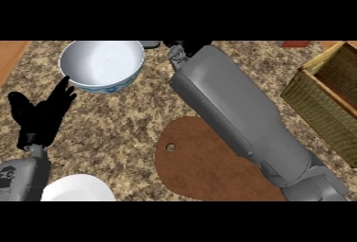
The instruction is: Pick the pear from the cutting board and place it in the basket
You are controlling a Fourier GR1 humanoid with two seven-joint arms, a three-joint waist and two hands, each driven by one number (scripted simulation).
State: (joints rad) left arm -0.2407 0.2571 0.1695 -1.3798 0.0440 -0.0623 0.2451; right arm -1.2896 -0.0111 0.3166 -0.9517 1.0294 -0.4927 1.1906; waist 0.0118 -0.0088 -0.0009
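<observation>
The brown cutting board [202,165] lies on the speckled counter at lower centre, and no pear shows on it or anywhere else in view. My right forearm crosses over the board's right side and runs up to the far edge of the view. Only a small black part of my right hand [179,50] shows there, next to the bowl's right rim. The woven basket [315,90] stands at the right edge, its inside in shadow. My left hand [40,116] rests open at the left, fingers up.
A white bowl [102,64] with a blue pattern stands at the upper left, just above my left hand. A white plate [78,190] sits at the lower left by my left forearm. A small reddish object [293,44] lies at the top right.
</observation>
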